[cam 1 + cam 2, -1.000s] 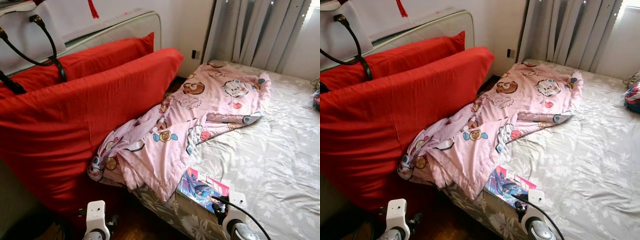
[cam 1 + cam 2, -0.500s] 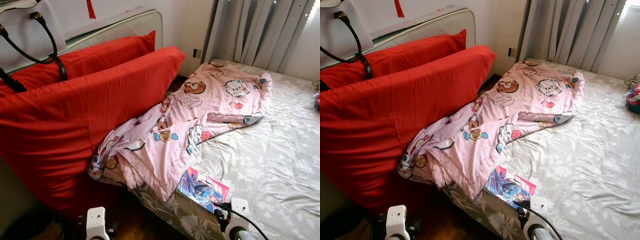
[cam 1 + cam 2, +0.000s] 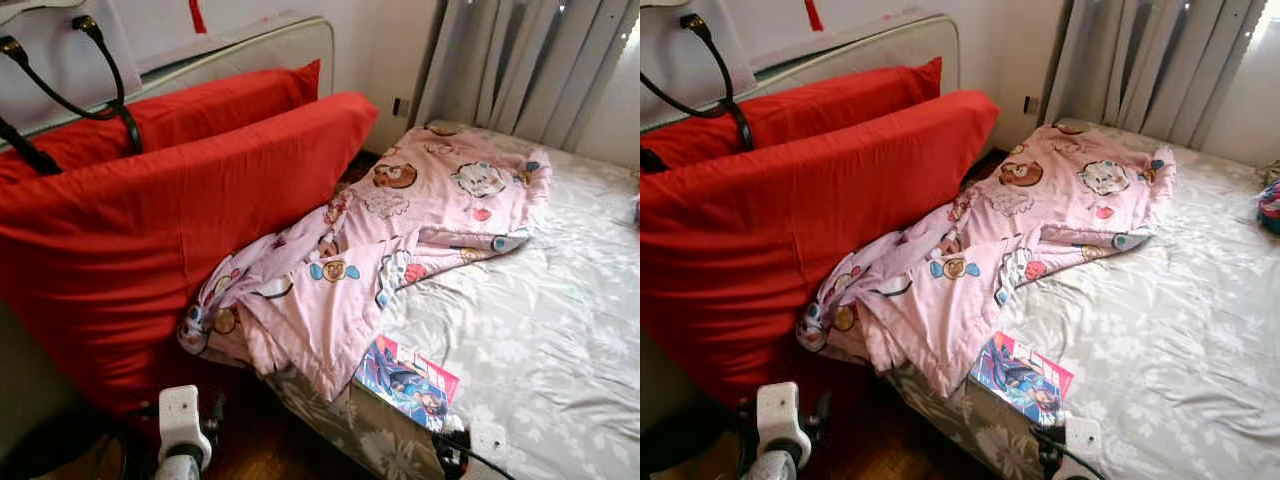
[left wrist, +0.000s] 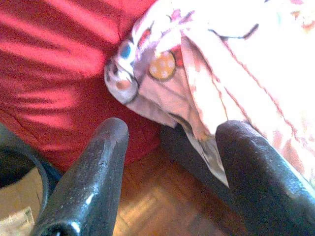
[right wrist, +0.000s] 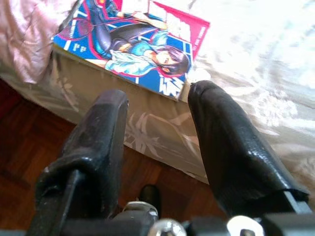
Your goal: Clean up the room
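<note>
The book (image 5: pixel 142 46) lies flat at the near edge of the bed (image 3: pixel 540 330), just beside the hem of the pink blanket (image 3: pixel 400 230). It looks thin, light and a little floppy, with a glossy cover likely to slip — best pinched by the corner overhanging the bed's edge. The right gripper (image 5: pixel 155 105) hangs above that edge, fingers spread wide and empty; the left gripper (image 4: pixel 170 142), also wide and empty, faces the blanket's drooping corner beside the red pillows (image 3: pixel 180 210). Beside the bed, the floor (image 4: pixel 147 206) is wood; curtains (image 3: pixel 540 60) close off its far side.
</note>
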